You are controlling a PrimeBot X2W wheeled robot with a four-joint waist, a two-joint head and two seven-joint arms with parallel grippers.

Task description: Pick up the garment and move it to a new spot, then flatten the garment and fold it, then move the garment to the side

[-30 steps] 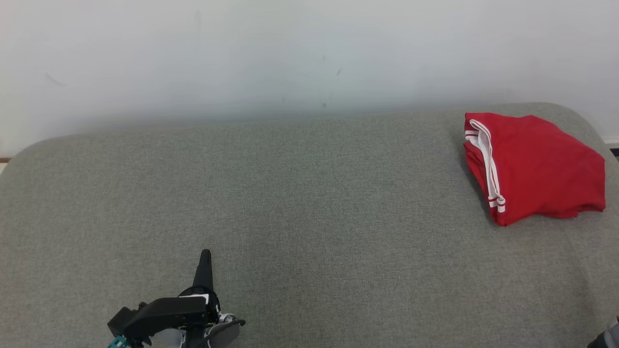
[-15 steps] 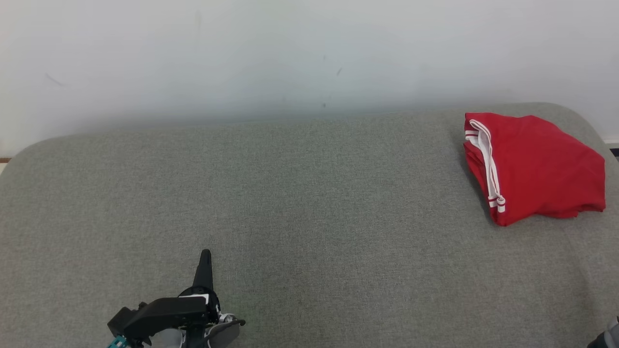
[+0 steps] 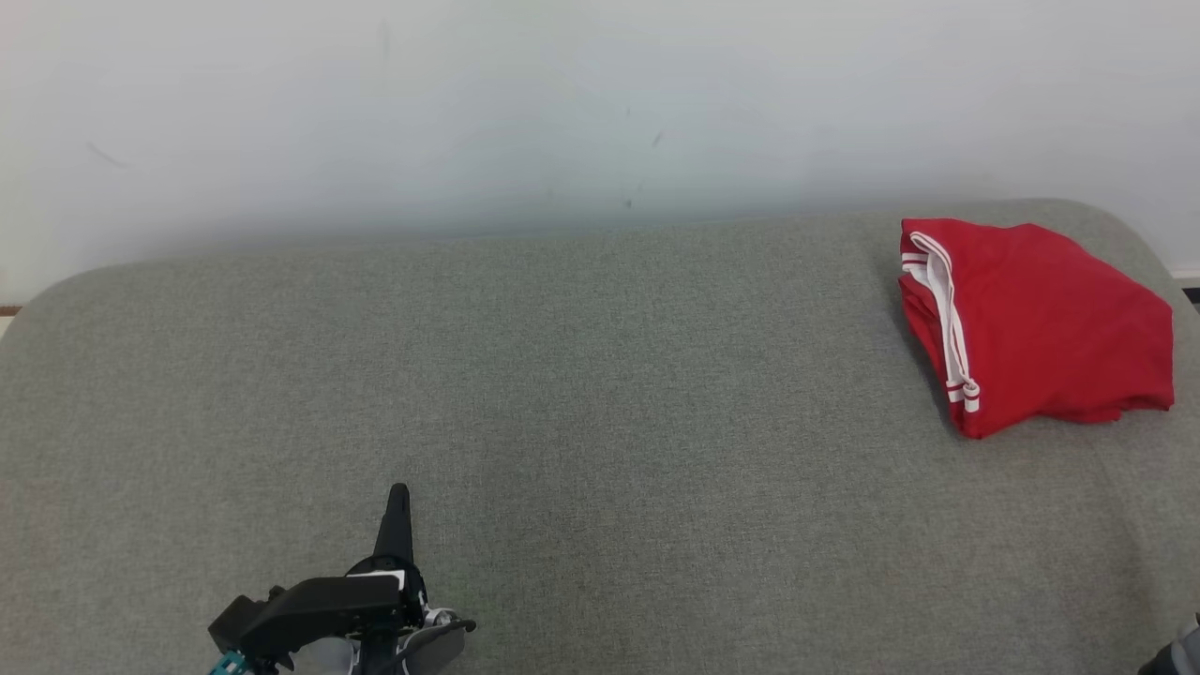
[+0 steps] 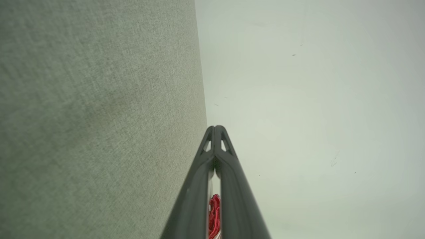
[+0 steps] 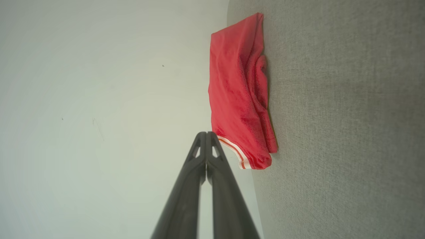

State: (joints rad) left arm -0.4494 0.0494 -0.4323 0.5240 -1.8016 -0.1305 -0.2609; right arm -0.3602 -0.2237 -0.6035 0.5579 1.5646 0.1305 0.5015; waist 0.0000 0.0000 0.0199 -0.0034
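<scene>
Nothing moved; red garment (image 3: 1041, 328), seemingly folded, on grey cushion (image 3: 581, 422)

garment (image 4: 214, 215) mostly hidden in the left wrist view, behind dark fingers (image 4: 234, 199)

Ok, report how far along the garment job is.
Done, it seems: the red garment lies folded at the right end of the grey padded surface. In hand: nothing; the left gripper and right gripper are shut, empty and apart from it. Left: probably nothing.

Left hand (image 3: 398, 491) empty, fingers pressed together, pointing forward; right hand (image 5: 206, 133) likewise closed, seemingly empty
</scene>
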